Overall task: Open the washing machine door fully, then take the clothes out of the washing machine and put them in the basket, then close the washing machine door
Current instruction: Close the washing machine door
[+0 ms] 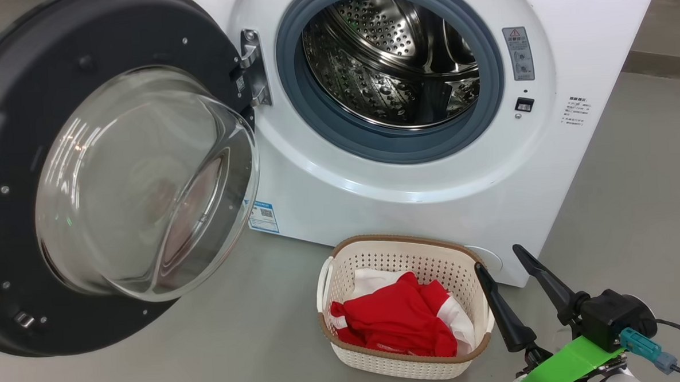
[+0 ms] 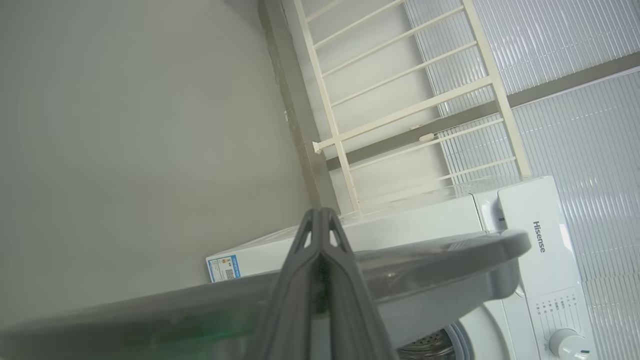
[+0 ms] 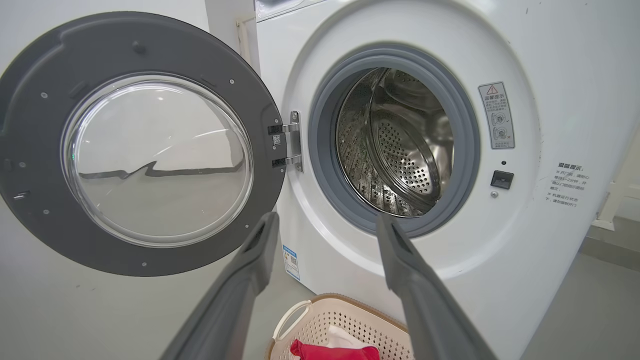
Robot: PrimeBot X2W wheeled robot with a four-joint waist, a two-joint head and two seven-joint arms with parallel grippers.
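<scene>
I see washing machine door [image 1: 6, 171] wide open. Clothes [image 1: 400, 317] in basket [image 1: 400, 257] on floor, just before washing machine [image 1: 374, 189]. Right hand [image 1: 499, 258] fingers spread, empty. Left hand [image 2: 320, 211] pinched closed, empty.

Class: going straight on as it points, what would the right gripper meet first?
The right gripper would probably meet the washing machine first, at its grey rubber ring near the hinge; depth unclear.
</scene>
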